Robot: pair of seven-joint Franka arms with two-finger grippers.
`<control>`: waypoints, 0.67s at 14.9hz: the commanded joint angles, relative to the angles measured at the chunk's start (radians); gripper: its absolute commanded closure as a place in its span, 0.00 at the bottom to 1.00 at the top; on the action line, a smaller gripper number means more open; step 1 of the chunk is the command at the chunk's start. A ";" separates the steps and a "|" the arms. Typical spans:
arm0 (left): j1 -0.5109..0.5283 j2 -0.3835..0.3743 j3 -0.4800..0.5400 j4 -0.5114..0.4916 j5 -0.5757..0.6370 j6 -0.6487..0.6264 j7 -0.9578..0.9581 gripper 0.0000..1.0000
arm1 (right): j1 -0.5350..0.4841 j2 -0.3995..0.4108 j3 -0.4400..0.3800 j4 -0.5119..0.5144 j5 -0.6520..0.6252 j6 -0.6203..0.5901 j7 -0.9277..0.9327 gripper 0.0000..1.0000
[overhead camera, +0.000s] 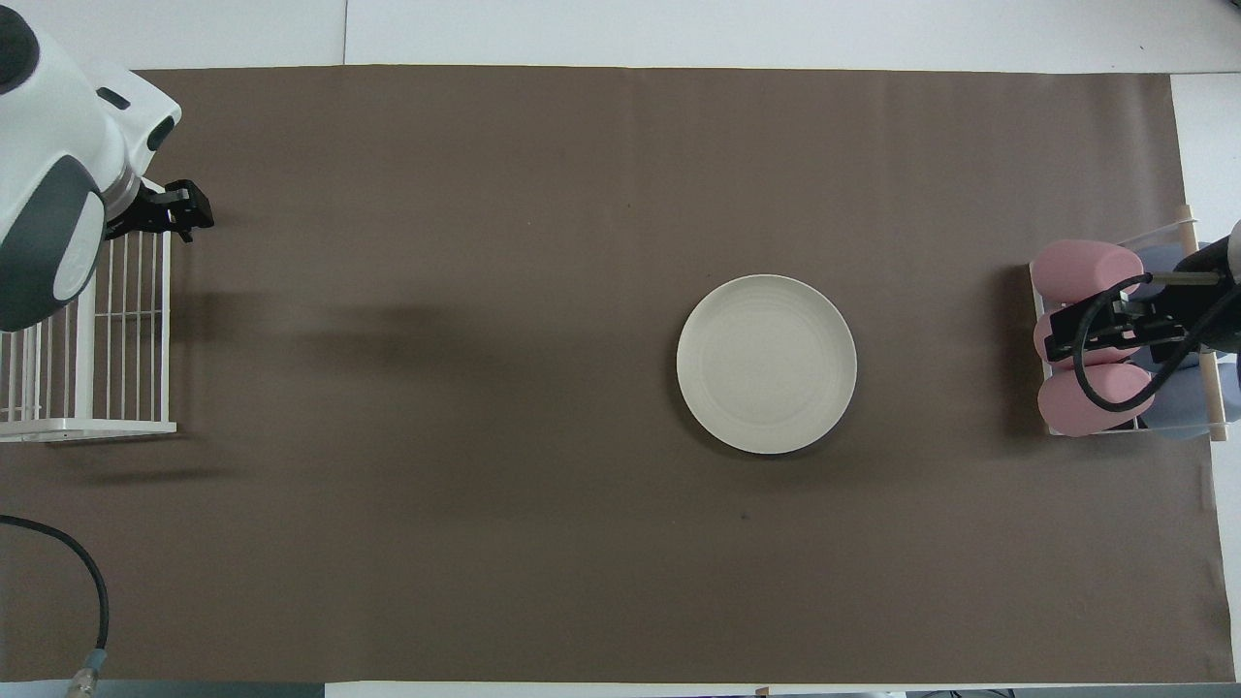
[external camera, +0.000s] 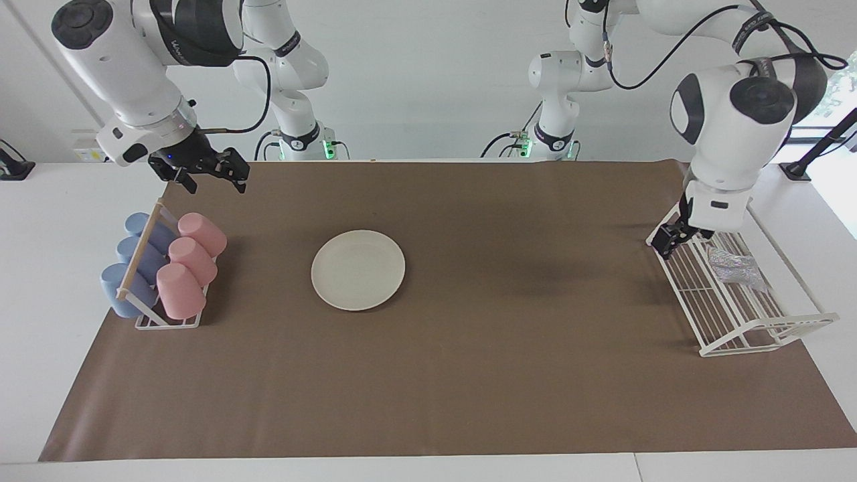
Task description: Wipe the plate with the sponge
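The cream-white plate (external camera: 358, 270) lies flat on the brown mat, toward the right arm's end; it also shows in the overhead view (overhead camera: 766, 364). The silvery sponge (external camera: 735, 268) lies in the white wire rack (external camera: 743, 314) at the left arm's end. My left gripper (external camera: 669, 238) hangs over the rack's corner nearest the robots, beside the sponge and apart from it, holding nothing. In the overhead view the left gripper (overhead camera: 184, 208) shows at the rack's edge (overhead camera: 87, 423) and the arm hides the sponge. My right gripper (external camera: 209, 173) is open and empty, over the cup rack's end.
A rack of pink cups (external camera: 191, 258) and blue cups (external camera: 130, 264) stands at the right arm's end, beside the plate; the overhead view shows it under the right gripper (overhead camera: 1066, 334). The brown mat (external camera: 509, 375) covers most of the table.
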 commanded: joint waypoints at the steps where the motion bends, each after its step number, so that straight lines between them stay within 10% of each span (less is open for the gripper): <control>1: 0.022 -0.079 -0.005 -0.015 -0.086 -0.067 0.017 0.00 | -0.007 -0.012 -0.002 0.006 -0.001 -0.012 -0.011 0.00; 10: 0.011 -0.247 -0.003 -0.029 -0.172 -0.299 0.284 0.00 | -0.046 -0.007 0.002 0.026 -0.027 -0.014 -0.020 0.00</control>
